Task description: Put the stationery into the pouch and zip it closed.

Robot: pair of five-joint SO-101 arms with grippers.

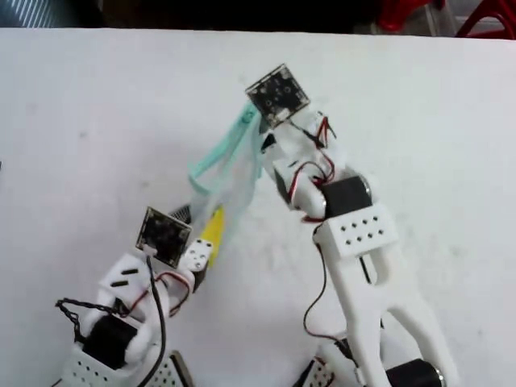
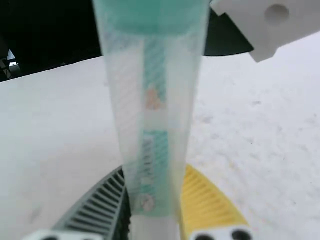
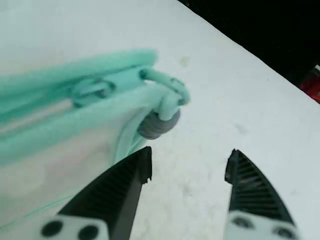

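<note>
The pouch [image 1: 222, 173] is clear plastic with a mint-green zipper edge, and it stands lifted off the white table between the two arms. My left gripper [image 1: 205, 230] is shut on its near end, with the wall pinched between a grey finger [image 2: 105, 200] and a yellow finger [image 2: 207, 200]. Teal-striped contents show through the pouch [image 2: 152, 115]. At the far end, my right gripper [image 3: 190, 160] is open just short of the mint zipper pull [image 3: 167, 97] and its grey bead [image 3: 157, 122]. In the high view the right gripper [image 1: 262, 145] sits against the pouch's upper end.
The white table [image 1: 97, 121] stretches wide on all sides of the arms. Its back edge meets a dark floor with red chair legs [image 1: 484, 16] at the far right. Part of the right arm's white housing [image 2: 265, 20] hangs beyond the pouch.
</note>
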